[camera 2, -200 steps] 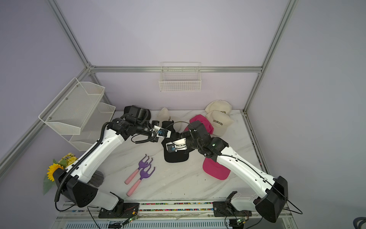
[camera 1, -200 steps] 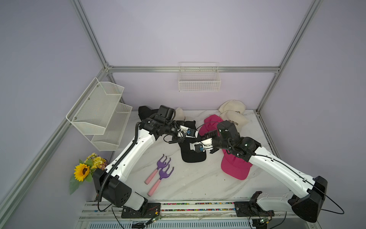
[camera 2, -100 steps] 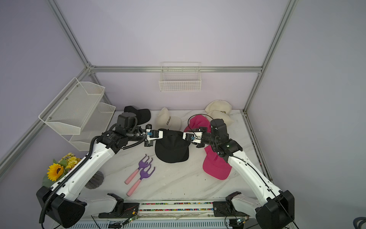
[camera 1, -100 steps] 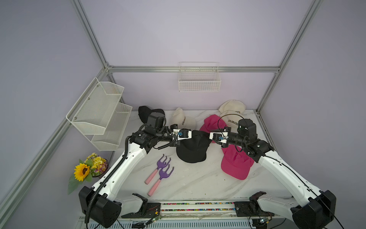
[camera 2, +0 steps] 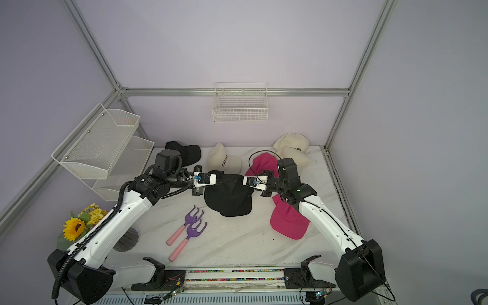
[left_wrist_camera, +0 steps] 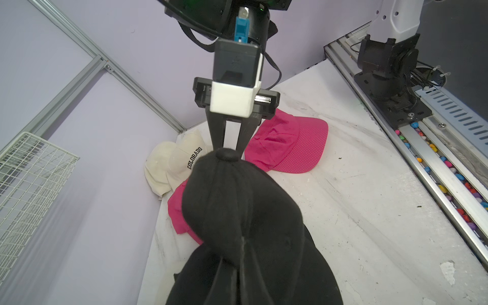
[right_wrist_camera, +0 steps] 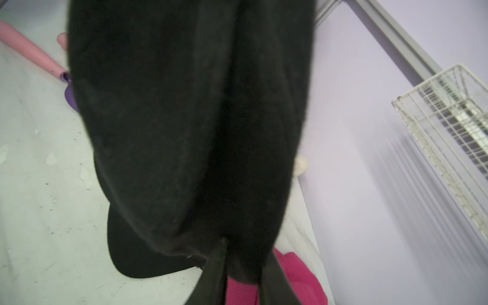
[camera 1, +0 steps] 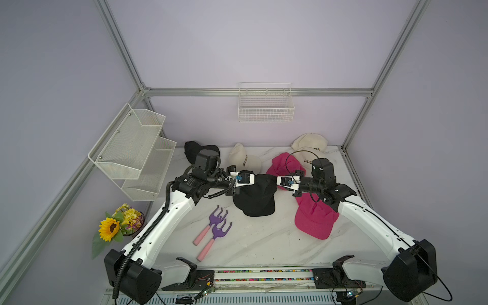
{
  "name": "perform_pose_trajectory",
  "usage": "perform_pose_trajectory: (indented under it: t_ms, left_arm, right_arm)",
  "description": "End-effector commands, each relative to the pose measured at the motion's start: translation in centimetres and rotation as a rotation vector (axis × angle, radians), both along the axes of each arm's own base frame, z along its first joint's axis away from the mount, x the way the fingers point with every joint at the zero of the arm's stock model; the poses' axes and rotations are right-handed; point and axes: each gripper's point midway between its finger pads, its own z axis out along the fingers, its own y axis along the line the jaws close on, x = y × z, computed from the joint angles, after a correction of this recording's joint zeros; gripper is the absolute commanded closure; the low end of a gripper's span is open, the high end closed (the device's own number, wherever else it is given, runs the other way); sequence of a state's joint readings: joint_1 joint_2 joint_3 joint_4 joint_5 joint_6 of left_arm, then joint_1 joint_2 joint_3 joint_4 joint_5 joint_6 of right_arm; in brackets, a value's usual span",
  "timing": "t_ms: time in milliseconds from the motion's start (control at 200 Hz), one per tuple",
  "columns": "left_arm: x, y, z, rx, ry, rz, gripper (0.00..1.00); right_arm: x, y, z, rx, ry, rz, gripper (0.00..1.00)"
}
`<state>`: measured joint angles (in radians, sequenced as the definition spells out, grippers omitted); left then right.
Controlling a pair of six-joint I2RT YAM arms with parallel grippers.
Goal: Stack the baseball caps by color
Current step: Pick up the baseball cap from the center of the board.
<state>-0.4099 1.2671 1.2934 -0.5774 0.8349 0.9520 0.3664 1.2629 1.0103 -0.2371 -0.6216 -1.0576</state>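
The left gripper [camera 1: 254, 183] and right gripper [left_wrist_camera: 228, 148] each pinch the black cap [camera 1: 257, 200] at the table's centre. Stacking looks about midway: two cream caps [camera 1: 309, 148] overlap at 1 o'clock, while a third cream cap [camera 1: 244, 161] at 12, another black cap [camera 1: 192, 149] at 11 and the pink caps [camera 1: 314, 219] at 3 lie unstacked.

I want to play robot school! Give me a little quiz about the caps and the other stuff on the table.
1. True or false: the two purple rakes lie inside the wire basket on the wall.
2. Both arms' jaws pinch the middle cap. What colour is it? A pink, B black, C cream.
3. Fill in: the word on the cream caps is ____.

Key
1. False: the rakes lie on the table.
2. B.
3. COLORADO.
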Motion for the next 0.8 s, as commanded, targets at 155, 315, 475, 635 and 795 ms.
perform_pose_trajectory:
  t_ms: [155,315,475,635,795]
  left_arm:
    - [0.9,0.2,-0.7,-0.059,0.069,0.052,1.00]
    - [2.0,0.5,-3.7,-0.091,0.176,0.145,1.00]
    - [3.1,0.6,-6.5,-0.100,0.257,0.203,1.00]
    - [4.7,0.8,-7.2,-0.078,0.322,0.220,1.00]
    - [6.2,0.6,-9.8,-0.025,0.397,0.225,1.00]
  right_arm:
    - [0.8,-2.1,0.7,0.011,0.007,-0.044,1.00]
    - [2.9,-3.2,-1.9,-0.040,0.135,-0.092,1.00]
    - [4.0,-2.5,-5.4,-0.102,0.245,-0.042,1.00]
    - [5.8,-2.3,-7.8,-0.139,0.309,-0.037,1.00]
    - [7.3,-2.4,-8.6,-0.163,0.326,-0.057,1.00]
